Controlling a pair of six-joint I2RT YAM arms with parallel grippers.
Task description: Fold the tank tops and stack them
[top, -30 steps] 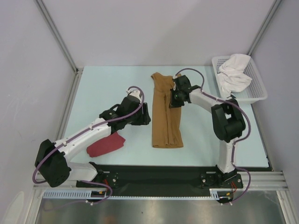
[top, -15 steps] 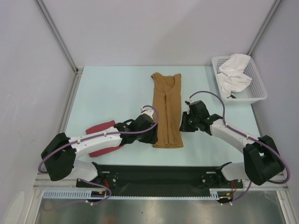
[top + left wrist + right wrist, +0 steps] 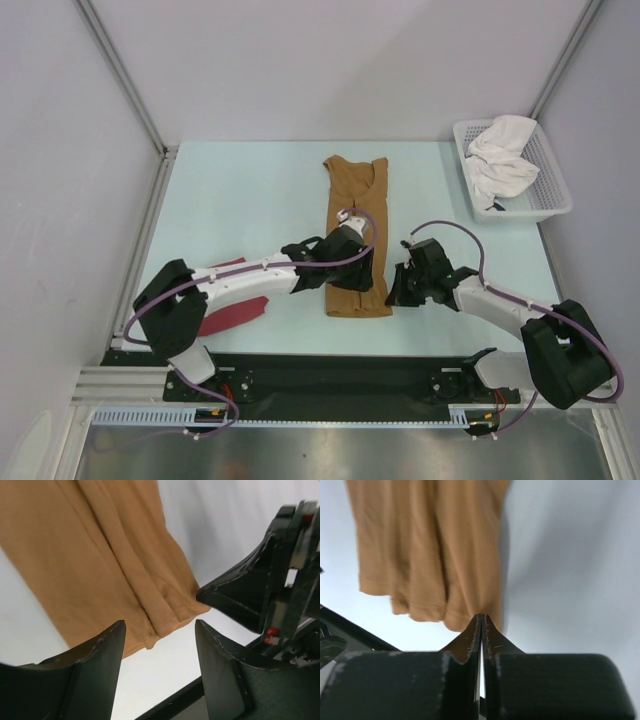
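The tan-brown tank top (image 3: pixel 355 215) lies folded lengthwise into a long strip in the middle of the table, neck at the far end. My left gripper (image 3: pixel 357 272) hovers over its lower part, jaws open and empty, with the hem (image 3: pixel 160 625) between them. My right gripper (image 3: pixel 397 287) is shut, its tips (image 3: pixel 481 616) at the near right corner of the tan hem (image 3: pixel 430 545); no cloth shows between them. The dark red tank top (image 3: pixel 235 312) lies near the left front, partly hidden under the left arm.
A white mesh basket (image 3: pixel 550 205) with white cloth (image 3: pixel 500 155) stands at the far right. A black strip (image 3: pixel 340 372) runs along the table's front edge. The right gripper's black body (image 3: pixel 260 595) is close beside my left fingers.
The left gripper has swung right from beside the tan top to over its lower part. The right gripper has come down from the middle of the tan top to the near hem corner.
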